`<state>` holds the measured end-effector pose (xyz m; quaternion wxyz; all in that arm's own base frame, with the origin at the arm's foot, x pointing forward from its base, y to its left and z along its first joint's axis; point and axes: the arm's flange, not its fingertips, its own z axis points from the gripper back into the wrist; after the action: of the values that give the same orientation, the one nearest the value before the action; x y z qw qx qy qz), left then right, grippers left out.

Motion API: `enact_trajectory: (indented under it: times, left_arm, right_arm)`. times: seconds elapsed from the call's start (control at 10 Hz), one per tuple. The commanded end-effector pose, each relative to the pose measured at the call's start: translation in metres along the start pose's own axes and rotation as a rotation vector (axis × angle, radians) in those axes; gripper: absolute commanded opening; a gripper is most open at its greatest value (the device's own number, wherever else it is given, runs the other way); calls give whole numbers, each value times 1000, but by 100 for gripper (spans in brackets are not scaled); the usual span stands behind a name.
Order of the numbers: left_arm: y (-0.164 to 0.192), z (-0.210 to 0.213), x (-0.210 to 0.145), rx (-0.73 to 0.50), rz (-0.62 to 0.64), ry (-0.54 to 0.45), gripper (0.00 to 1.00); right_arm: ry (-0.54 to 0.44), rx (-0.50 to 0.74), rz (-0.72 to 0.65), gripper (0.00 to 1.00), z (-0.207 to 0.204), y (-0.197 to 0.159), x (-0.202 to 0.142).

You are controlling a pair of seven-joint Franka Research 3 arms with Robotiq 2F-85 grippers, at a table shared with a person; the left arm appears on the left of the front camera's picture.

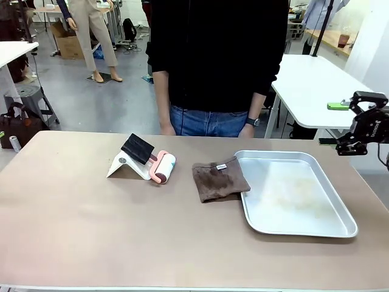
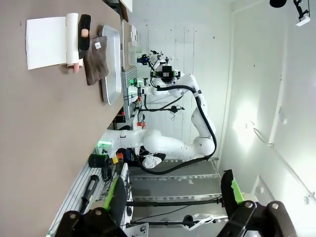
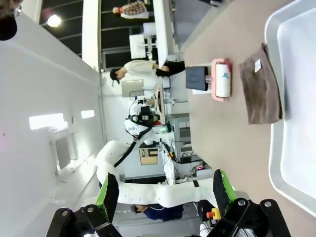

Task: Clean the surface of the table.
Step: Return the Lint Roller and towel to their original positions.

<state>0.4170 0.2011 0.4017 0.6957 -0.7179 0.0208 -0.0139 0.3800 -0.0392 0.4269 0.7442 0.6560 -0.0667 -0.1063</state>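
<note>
No legible text on the table; small white tag on the brown cloth (image 1: 220,180) too tiny to read

Bright even overhead light, soft shadows, mild glare on tray (image 1: 340,231), wrist views w/ wide-angle edge distortion.

Behind the person we see a grey floor (image 1: 121,103), a white table (image 1: 316,91) at right, another white table (image 1: 12,52) at left with a metal stool (image 1: 27,97) and a cardboard box (image 1: 70,42) farther back
</note>
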Motion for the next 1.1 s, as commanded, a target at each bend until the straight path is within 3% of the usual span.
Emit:
enact_trajectory:
  times: [0.0,1.0]
  left_arm:
    - [-3,2,-4,5,0,6,100]
    - [-3,2,-4,5,0,6,100]
  right_arm:
    - [-15,34,10,100,9,7,-2]
    - [-15,34,10,100,9,7,-2]
